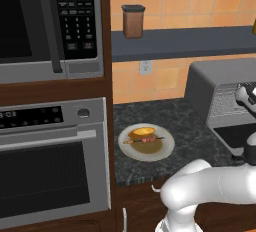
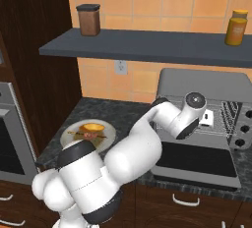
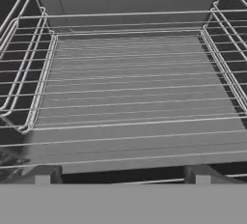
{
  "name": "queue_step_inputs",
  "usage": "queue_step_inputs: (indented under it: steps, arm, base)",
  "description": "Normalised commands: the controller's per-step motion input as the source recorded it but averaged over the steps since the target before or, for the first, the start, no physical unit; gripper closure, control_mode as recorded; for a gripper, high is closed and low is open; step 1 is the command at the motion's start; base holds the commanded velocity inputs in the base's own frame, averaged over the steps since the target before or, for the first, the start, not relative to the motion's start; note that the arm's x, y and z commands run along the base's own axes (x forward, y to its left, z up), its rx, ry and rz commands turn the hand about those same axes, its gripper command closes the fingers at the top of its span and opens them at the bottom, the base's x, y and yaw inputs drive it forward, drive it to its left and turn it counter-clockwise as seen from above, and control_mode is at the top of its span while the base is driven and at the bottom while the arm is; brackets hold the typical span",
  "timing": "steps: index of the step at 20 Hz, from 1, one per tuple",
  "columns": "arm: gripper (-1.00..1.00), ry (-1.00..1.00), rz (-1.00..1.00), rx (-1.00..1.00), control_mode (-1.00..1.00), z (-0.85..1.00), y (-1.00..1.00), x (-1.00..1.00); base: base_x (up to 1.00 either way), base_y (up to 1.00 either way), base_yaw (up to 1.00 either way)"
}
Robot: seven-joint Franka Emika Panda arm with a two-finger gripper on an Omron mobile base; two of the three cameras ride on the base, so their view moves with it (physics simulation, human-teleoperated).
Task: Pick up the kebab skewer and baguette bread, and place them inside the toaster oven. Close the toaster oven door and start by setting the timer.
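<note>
Grey metal frames the toaster oven [image 2: 206, 82], which stands on the dark speckled counter [image 1: 190, 121] with the toaster oven door [image 2: 194, 160] dropped flat toward the front, its dark glass facing up. The white arm reaches across to the oven's open mouth, and the gripper [image 2: 207, 117] sits at the opening just above the lowered door; its fingers look spread wide with nothing between them, though from the right base view the tips are small and hard to make out. In the hand view the wire rack [image 3: 125, 83] runs back into the oven cavity, bare wire over a grey floor.

Well to the left of the oven, on the same counter, lies a round plate [image 1: 165, 148]. On it the baguette bread [image 1: 142, 132] rests at the far side, and the kebab skewer [image 1: 145, 139] lies just in front of it, running left to right across the plate. A brown canister [image 1: 133, 21] stands on the shelf [image 2: 147, 47] above.
</note>
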Motion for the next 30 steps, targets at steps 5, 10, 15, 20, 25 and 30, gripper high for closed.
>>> queue_step_inputs:
  steps: [5, 10, 15, 20, 25, 30]
  arm:
    - [-1.00, 0.07, 0.00, 0.00, -1.00, -0.45, 0.00, -0.52]
    - [-1.00, 0.08, 0.00, 0.00, -1.00, -0.39, 0.00, -0.48]
    - [-1.00, 0.04, 0.00, 0.00, -1.00, -0.19, -0.03, -0.55]
    - [-1.00, 0.00, 0.00, 0.00, -1.00, -0.07, -0.04, -0.53]
    - [-1.00, -0.02, 0.00, 0.00, -1.00, 0.32, -0.01, -0.34]
    - [-1.00, -0.06, 0.00, -0.04, -1.00, 0.81, 0.43, -0.12]
  base:
    - [0.00, 0.00, 0.00]
    - [0.00, 0.00, 0.00]
    - [0.00, 0.00, 0.00]
    - [0.00, 0.00, 0.00]
    - [0.00, 0.00, 0.00]
    - [0.00, 0.00, 0.00]
